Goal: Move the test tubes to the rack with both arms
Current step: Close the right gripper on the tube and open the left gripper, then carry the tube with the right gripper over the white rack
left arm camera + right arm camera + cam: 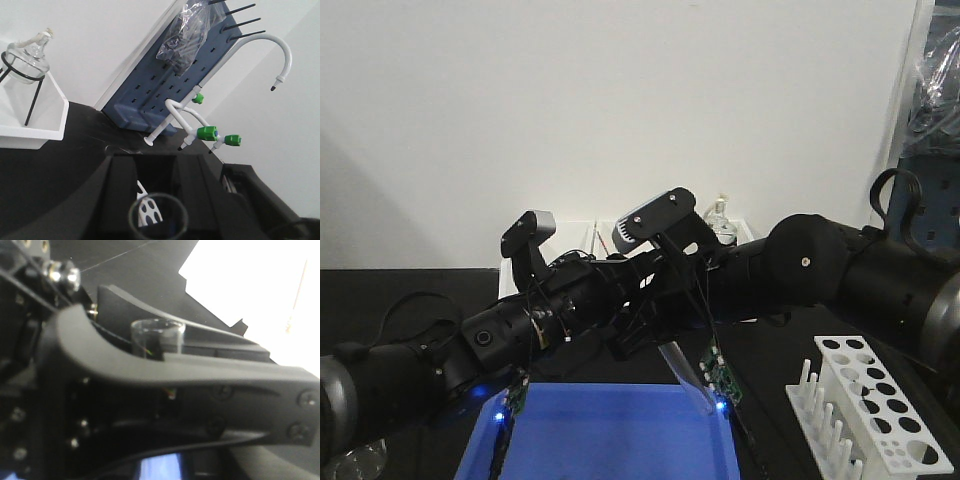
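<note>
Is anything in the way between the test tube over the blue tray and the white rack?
Nothing visible blocks it. The test tube hangs tilted over the right edge of the blue tray, and the rack stands to its right with open table between. Only a green circuit board dangles beside the tube.

On my front view the left arm (490, 340) comes in from 8 o'clock and the right arm (820, 265) from 3 o'clock, and they meet at centre. Below that junction a test tube (686, 378) slants over the far right corner of the tray (610, 440) at 6 o'clock. The rack (875, 410) stands at 4 o'clock, right of the tray. Behind the arms, at 2 o'clock, I see the flask (720, 215). My left wrist view puts it inside a bin (50, 125) at 10 o'clock, with the pegboard (150, 95) at 1 o'clock behind a tap (260, 47).
</note>
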